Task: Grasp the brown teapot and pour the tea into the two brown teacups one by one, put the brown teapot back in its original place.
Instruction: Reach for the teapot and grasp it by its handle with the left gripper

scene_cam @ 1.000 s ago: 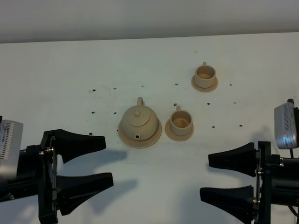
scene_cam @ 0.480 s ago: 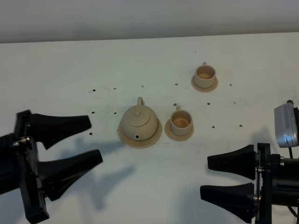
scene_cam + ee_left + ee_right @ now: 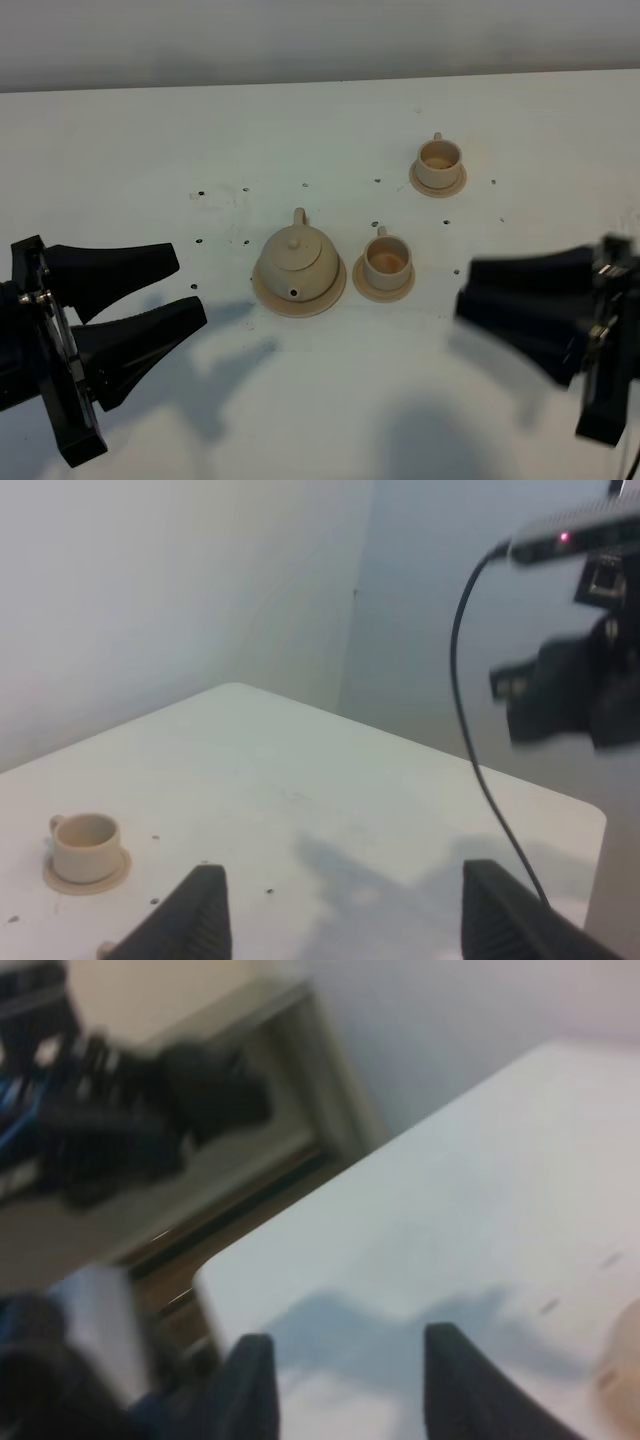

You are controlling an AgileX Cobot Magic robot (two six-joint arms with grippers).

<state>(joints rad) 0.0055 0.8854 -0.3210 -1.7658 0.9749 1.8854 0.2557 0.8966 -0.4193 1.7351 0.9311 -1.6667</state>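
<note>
The brown teapot [image 3: 298, 258] stands upright with its lid on, on its wide saucer, the original place [image 3: 330, 293], mid-table. One of the two brown teacups [image 3: 387, 262] sits on a small saucer just right of the pot. The other teacup [image 3: 439, 163] is farther back to the right, and a teacup [image 3: 85, 845] also shows in the left wrist view. My left gripper [image 3: 188, 285] [image 3: 345, 920] hovers left of the pot, open and holding nothing. My right gripper [image 3: 465, 288] [image 3: 350, 1380], motion-blurred, is right of the near cup, open with a narrower gap and holding nothing.
The white table [image 3: 320, 130] has small dark holes scattered around the tea set. Its far edge meets a pale wall. The right arm with its black cable [image 3: 470, 730] shows in the left wrist view. The left arm [image 3: 110, 1110] shows blurred in the right wrist view.
The right gripper swung up and slightly right, its jaws narrowing. The left gripper shifted left and tilted, its jaws closing somewhat. Teapot and cups have not moved.
</note>
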